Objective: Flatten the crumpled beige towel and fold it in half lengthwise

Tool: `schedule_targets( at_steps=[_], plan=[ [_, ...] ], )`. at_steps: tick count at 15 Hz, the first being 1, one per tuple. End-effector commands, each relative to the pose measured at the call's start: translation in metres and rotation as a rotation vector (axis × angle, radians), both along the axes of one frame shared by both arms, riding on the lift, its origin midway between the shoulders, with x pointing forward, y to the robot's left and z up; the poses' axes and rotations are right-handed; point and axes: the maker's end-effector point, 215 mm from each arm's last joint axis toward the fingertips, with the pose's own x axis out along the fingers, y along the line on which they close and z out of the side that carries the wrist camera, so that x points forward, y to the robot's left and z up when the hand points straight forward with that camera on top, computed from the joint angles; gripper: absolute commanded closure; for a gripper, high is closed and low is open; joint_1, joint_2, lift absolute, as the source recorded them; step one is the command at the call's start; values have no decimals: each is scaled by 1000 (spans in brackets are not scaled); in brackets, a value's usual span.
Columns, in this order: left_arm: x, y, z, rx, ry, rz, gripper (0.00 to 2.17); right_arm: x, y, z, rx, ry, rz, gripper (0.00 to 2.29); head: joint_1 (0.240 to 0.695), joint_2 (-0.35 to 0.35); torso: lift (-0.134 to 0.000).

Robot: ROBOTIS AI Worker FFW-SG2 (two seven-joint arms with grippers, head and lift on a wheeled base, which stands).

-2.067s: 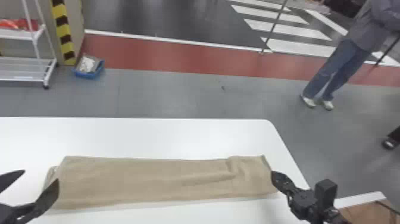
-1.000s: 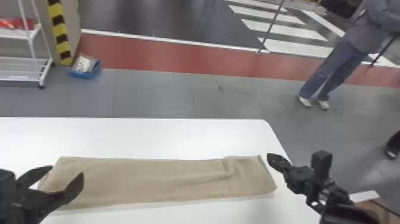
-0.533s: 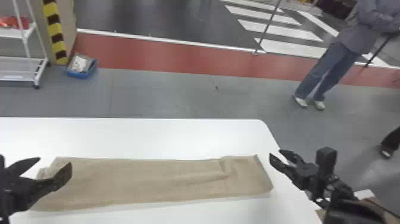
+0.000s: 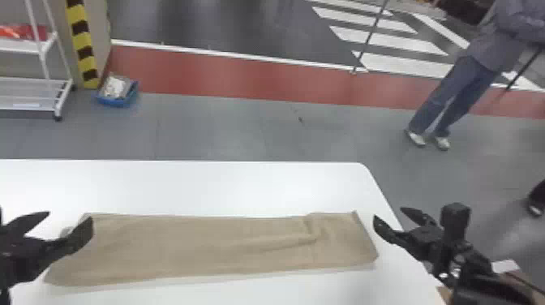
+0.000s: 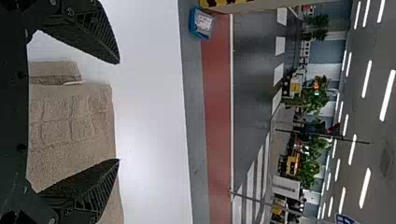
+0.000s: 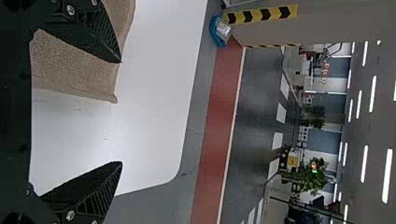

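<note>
The beige towel [image 4: 211, 247] lies on the white table as a long flat strip running left to right, with creases near its right end. My left gripper [image 4: 69, 222] stands open over the towel's left end. In the left wrist view, the towel [image 5: 70, 126] shows between and beyond the fingers of the open left gripper [image 5: 119, 112], with a folded edge and small label-like strip. Just off the towel's right end is my right gripper [image 4: 388, 218], open. The right wrist view has the towel's corner [image 6: 79, 67] near one finger of the right gripper [image 6: 122, 113], nothing held.
The white table [image 4: 194, 186] ends at a rounded far right corner. On the floor beyond are a blue bin [image 4: 117, 95] and a white shelf rack [image 4: 36, 95] at the left. A brown box [image 4: 515, 284] stands low at the right, beside the right arm.
The towel keeps its strip shape. Since the oldest frame the left gripper has shifted right, then slightly back left; the right gripper's fingers show farther apart and its arm has shifted right.
</note>
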Motion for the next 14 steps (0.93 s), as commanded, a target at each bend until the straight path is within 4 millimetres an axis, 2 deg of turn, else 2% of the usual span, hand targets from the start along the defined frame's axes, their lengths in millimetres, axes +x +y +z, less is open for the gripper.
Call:
schedule_targets(
  at_steps=[1, 3, 8, 14],
  plan=[
    [-2, 2, -7, 7, 14, 16, 147, -1, -6, 0, -5, -3, -1, 130, 695, -308, 0],
    [-5, 1, -17, 12, 49, 29, 147, 0, -10, 4, -6, -10, -5, 130, 695, -309, 0],
    [-13, 1, -39, 26, 145, 29, 144, -2, -16, -7, -19, 42, -9, 147, 695, -324, 0],
    [-5, 12, -37, 51, 153, 30, 144, 0, -18, -17, -7, 85, -9, 147, 695, -320, 0]
  ],
)
